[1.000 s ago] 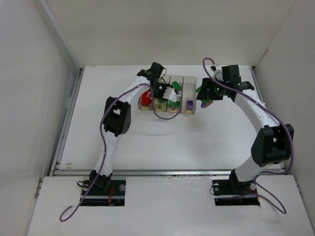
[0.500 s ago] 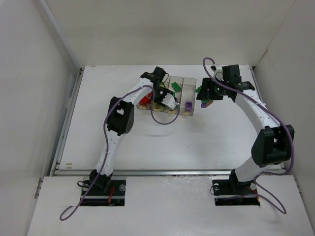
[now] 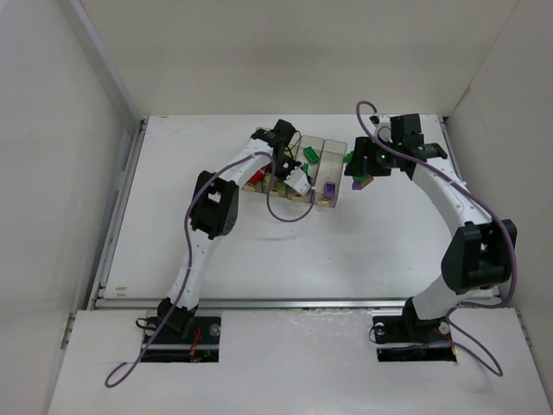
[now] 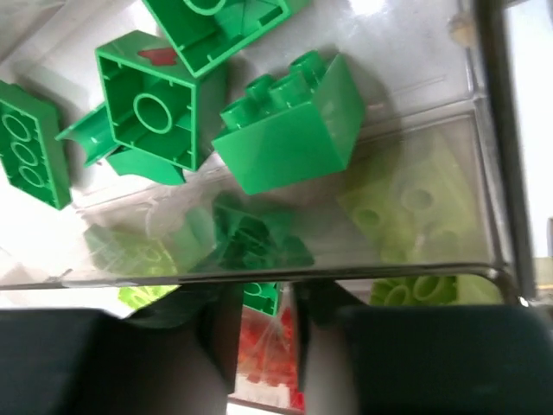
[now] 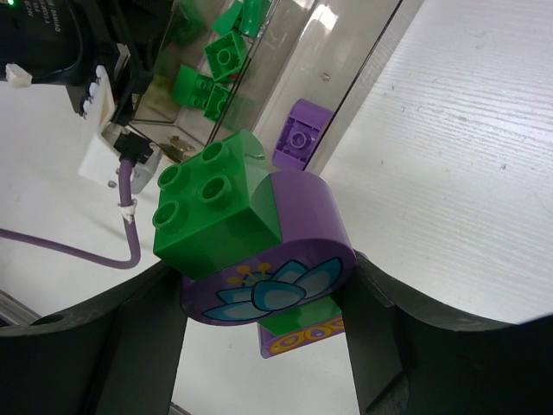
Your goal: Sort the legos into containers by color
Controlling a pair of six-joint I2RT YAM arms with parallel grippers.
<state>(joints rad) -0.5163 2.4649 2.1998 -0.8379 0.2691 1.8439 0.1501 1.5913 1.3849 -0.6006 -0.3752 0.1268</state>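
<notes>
Right gripper (image 5: 268,277) is clamping a green-on-purple clump (image 5: 251,233), hovering just right of the bins (image 3: 334,149). Bin holding a purple brick is lying nearest it, long axis running away from the arms. Right arm is reaching far, elbow bowing outward. Left gripper (image 3: 292,175) is hanging over the middle bins, its grip unreadable.

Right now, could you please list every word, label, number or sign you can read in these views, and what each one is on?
No text reads clearly.
White print on the black casing by the bins, at the edge of the right wrist view: cut off and too blurred to read.
Purple brick in the right tool: a flower picture, no words.
</notes>
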